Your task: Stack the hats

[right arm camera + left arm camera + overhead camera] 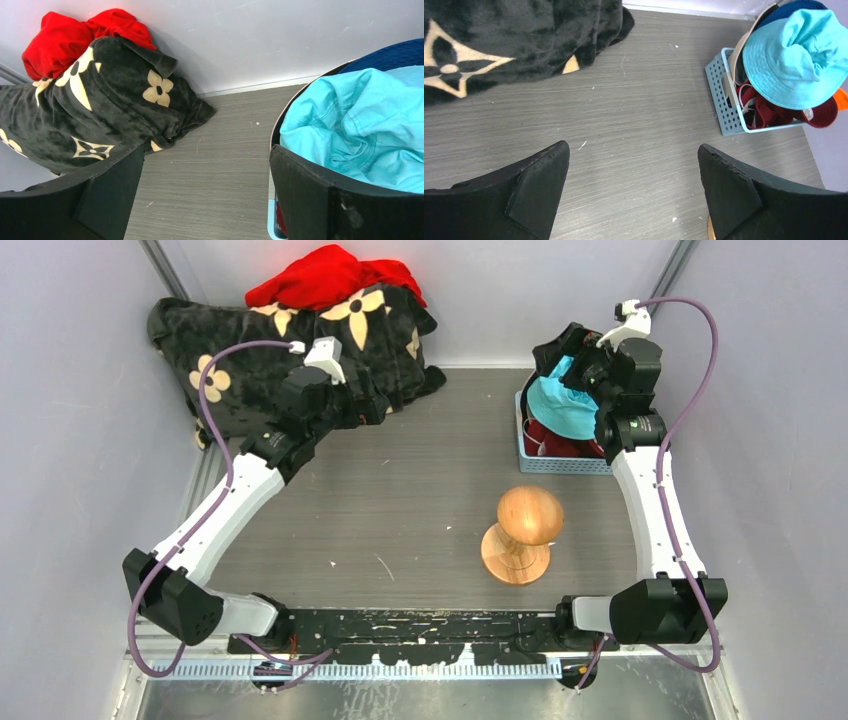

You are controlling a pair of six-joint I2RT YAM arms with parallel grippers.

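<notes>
1. Several hats are lying heaped in a pale blue basket (561, 465) that is sitting at the right edge of the desk (400, 500), toward its far right corner.
2. A teal hat (796, 57) is resting crumpled on top of the heap. A maroon hat (774, 112) is showing beneath it and a royal blue hat (395, 55) is lying behind it. An orange scrap (842, 98) is peeking out at one side, and a cream brim (748, 37) is curving along the basket's wall.
3. The right hand (205, 155) is hovering over the basket with its jaws standing wide apart and holding nothing. Whether either finger is touching the teal hat cannot be told.
4. The left hand (631, 160) is hanging above bare desk beside the blanket, toward the far left corner, likewise spread fully and gripping nothing.
5. A black blanket (260, 350) with cream flower marks is lying bunched in the far left corner, and a red cloth heap (325, 278) is sitting at its top against the back wall.
6. A wooden stand (522, 533) with a rounded head is standing upright to the right of the desk's centre, apart from the basket.
</notes>
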